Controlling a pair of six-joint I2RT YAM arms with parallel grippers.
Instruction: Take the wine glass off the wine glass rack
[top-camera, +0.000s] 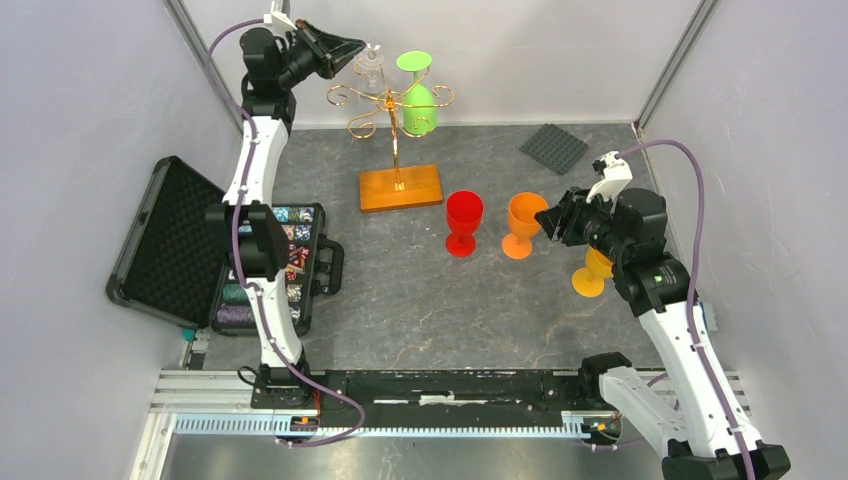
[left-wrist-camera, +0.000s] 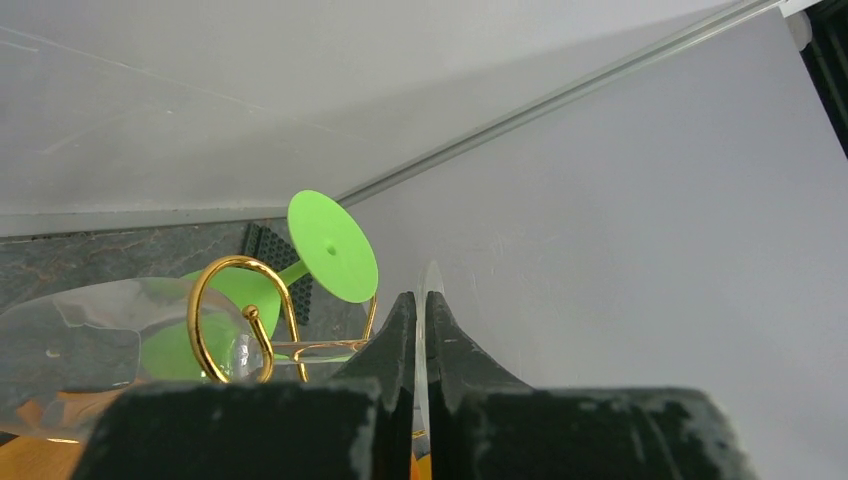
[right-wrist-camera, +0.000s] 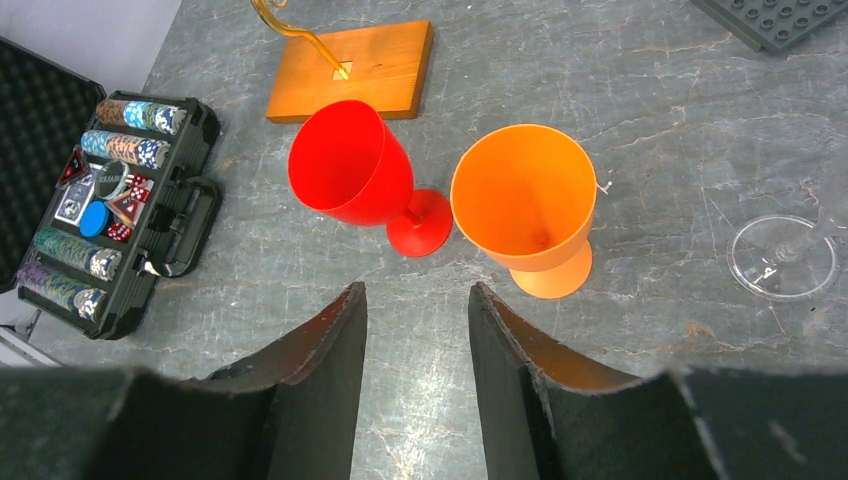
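The wine glass rack (top-camera: 392, 101) is a gold scrolled stand on an orange-brown wooden base (top-camera: 400, 187) at the back of the table. A green wine glass (top-camera: 418, 100) hangs upside down from it. A clear wine glass (top-camera: 372, 68) hangs at the rack's left arm. My left gripper (top-camera: 358, 48) is raised to that arm and shut on the clear glass's thin foot (left-wrist-camera: 430, 282); the bowl (left-wrist-camera: 70, 340) shows beside a gold loop (left-wrist-camera: 235, 310). My right gripper (top-camera: 545, 222) is open and empty, raised beside the orange glass (right-wrist-camera: 525, 205).
A red glass (top-camera: 463, 220) and an orange glass (top-camera: 521, 224) stand upright mid-table. A yellow glass (top-camera: 592, 274) stands under the right arm. Another clear glass's foot (right-wrist-camera: 782, 258) is at the right. An open black poker-chip case (top-camera: 250, 262) lies left, a grey baseplate (top-camera: 553, 147) back right.
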